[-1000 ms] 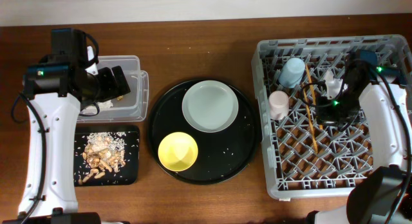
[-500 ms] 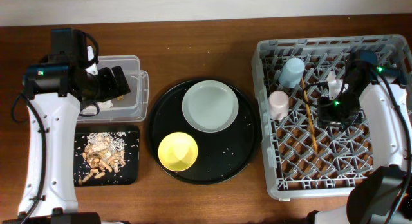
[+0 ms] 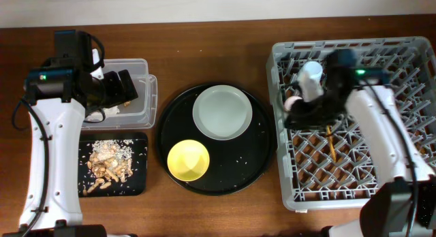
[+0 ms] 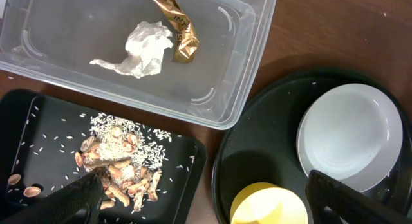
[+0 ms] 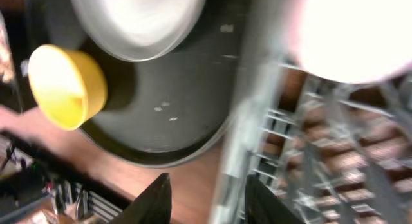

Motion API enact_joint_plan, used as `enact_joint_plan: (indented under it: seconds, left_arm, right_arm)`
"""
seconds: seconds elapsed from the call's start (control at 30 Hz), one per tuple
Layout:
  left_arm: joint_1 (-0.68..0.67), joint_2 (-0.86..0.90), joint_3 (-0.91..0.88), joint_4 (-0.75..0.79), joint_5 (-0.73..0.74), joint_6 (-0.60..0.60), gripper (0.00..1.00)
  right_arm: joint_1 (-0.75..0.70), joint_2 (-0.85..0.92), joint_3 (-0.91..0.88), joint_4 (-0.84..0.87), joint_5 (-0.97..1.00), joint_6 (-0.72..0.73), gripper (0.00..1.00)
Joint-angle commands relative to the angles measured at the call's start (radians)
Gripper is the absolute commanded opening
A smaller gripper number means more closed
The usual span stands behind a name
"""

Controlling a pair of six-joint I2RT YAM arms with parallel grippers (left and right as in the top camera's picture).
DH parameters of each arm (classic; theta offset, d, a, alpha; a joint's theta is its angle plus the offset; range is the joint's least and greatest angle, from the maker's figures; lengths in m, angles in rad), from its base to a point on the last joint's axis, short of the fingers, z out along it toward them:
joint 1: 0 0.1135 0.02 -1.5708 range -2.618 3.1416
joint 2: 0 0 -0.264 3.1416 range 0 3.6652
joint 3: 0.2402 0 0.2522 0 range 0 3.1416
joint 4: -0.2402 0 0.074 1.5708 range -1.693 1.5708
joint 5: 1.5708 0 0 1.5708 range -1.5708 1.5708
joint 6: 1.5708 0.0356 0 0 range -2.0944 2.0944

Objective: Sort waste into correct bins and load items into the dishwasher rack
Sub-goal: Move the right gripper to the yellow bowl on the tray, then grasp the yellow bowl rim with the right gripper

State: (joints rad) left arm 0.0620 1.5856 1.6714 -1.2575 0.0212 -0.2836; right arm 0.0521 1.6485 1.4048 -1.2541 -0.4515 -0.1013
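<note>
The grey dishwasher rack (image 3: 381,189) holds the light blue cup (image 3: 311,77), the pink cup (image 3: 293,101) and the chopsticks (image 3: 331,140). My right gripper (image 3: 300,116) is open and empty over the rack's left wall (image 5: 238,121), beside the pink cup (image 5: 354,31); its wrist view is blurred. The grey-blue plate (image 3: 222,112) and yellow bowl (image 3: 188,160) sit on the round black tray (image 3: 259,155). My left gripper (image 4: 206,208) is open and empty above the clear tub (image 4: 244,69), which holds the white tissue (image 4: 143,49) and brown-gold wrapper (image 4: 177,28). Food scraps (image 4: 119,169) lie in the flat black tray (image 4: 193,153).
White rice grains are scattered on the round tray and the flat tray. The tub (image 3: 143,104) and flat tray (image 3: 139,182) stand at the left, the round tray in the middle, the rack at the right. Bare brown table (image 3: 218,216) shows along the front.
My right arm has swung left across the rack, from its right side to its left wall by the pink cup. The left arm has not moved.
</note>
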Motion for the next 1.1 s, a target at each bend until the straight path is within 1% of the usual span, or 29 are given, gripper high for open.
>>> enact_joint_plan:
  seconds: [0.0, 0.1, 0.13, 0.17, 0.23, 0.27, 0.3, 0.33, 0.37, 0.5, 0.57, 0.63, 0.67, 0.7, 0.77, 0.83, 0.93, 1.07]
  left_arm:
    - [-0.002, -0.008, -0.001, -0.001, -0.011, 0.0, 1.0]
    - [-0.002, -0.008, -0.001, -0.001, -0.011, 0.0, 1.0]
    - [-0.002, -0.009, -0.001, -0.001, -0.011, 0.0, 1.0]
    - [-0.002, -0.008, -0.001, -0.001, -0.011, 0.0, 1.0]
    - [-0.002, -0.008, -0.001, -0.001, -0.011, 0.0, 1.0]
    - [-0.002, -0.008, -0.001, -0.001, -0.011, 0.0, 1.0]
    - [-0.002, -0.008, -0.001, -0.001, -0.011, 0.0, 1.0]
    - [-0.002, -0.009, -0.001, -0.001, -0.011, 0.0, 1.0]
    - [-0.002, -0.008, -0.001, -0.001, -0.011, 0.0, 1.0]
    - [-0.002, -0.008, -0.001, -0.001, -0.011, 0.0, 1.0]
    - [-0.002, -0.009, -0.001, -0.001, -0.011, 0.0, 1.0]
    - [-0.002, -0.008, -0.001, -0.001, -0.011, 0.0, 1.0]
    - [-0.002, -0.008, -0.001, -0.001, -0.011, 0.0, 1.0]
    - [-0.002, -0.008, -0.001, -0.001, -0.011, 0.0, 1.0]
    - [-0.002, -0.008, -0.001, -0.001, -0.011, 0.0, 1.0]
    - [-0.002, -0.008, -0.001, -0.001, -0.01, 0.0, 1.0]
    - [-0.002, -0.008, -0.001, -0.001, -0.011, 0.0, 1.0]
    - [-0.002, -0.008, -0.001, -0.001, -0.011, 0.0, 1.0]
  right_arm:
    - [0.143, 0.003, -0.008, 0.043, -0.035, 0.138, 0.4]
    - [0.286, 0.003, -0.008, 0.1, -0.033, 0.195, 0.43]
    - [0.333, 0.004, -0.008, 0.125, -0.029, 0.229, 0.47]
    - [0.38, 0.004, -0.008, 0.151, -0.018, 0.27, 0.53]
    - [0.452, 0.004, -0.008, 0.199, -0.005, 0.332, 0.63]
    - [0.485, 0.004, -0.008, 0.224, -0.005, 0.372, 0.72]
    - [0.522, 0.004, -0.008, 0.246, -0.005, 0.425, 0.91]
    - [0.561, 0.008, -0.008, 0.27, -0.005, 0.476, 0.98]
    - [0.599, 0.011, -0.008, 0.292, -0.005, 0.502, 0.98]
    - [0.714, 0.037, -0.008, 0.37, 0.005, 0.501, 0.98]
    - [0.771, 0.062, -0.008, 0.399, 0.066, 0.502, 0.8]
    - [0.835, 0.099, -0.008, 0.426, 0.161, 0.499, 0.65]
    - [0.868, 0.123, -0.008, 0.452, 0.211, 0.499, 0.56]
    - [0.888, 0.141, -0.008, 0.474, 0.25, 0.499, 0.51]
    - [0.927, 0.175, -0.008, 0.515, 0.326, 0.499, 0.46]
    - [0.969, 0.221, -0.008, 0.561, 0.41, 0.499, 0.43]
    - [1.009, 0.283, -0.008, 0.612, 0.484, 0.499, 0.43]
    - [1.02, 0.33, -0.008, 0.634, 0.528, 0.499, 0.42]
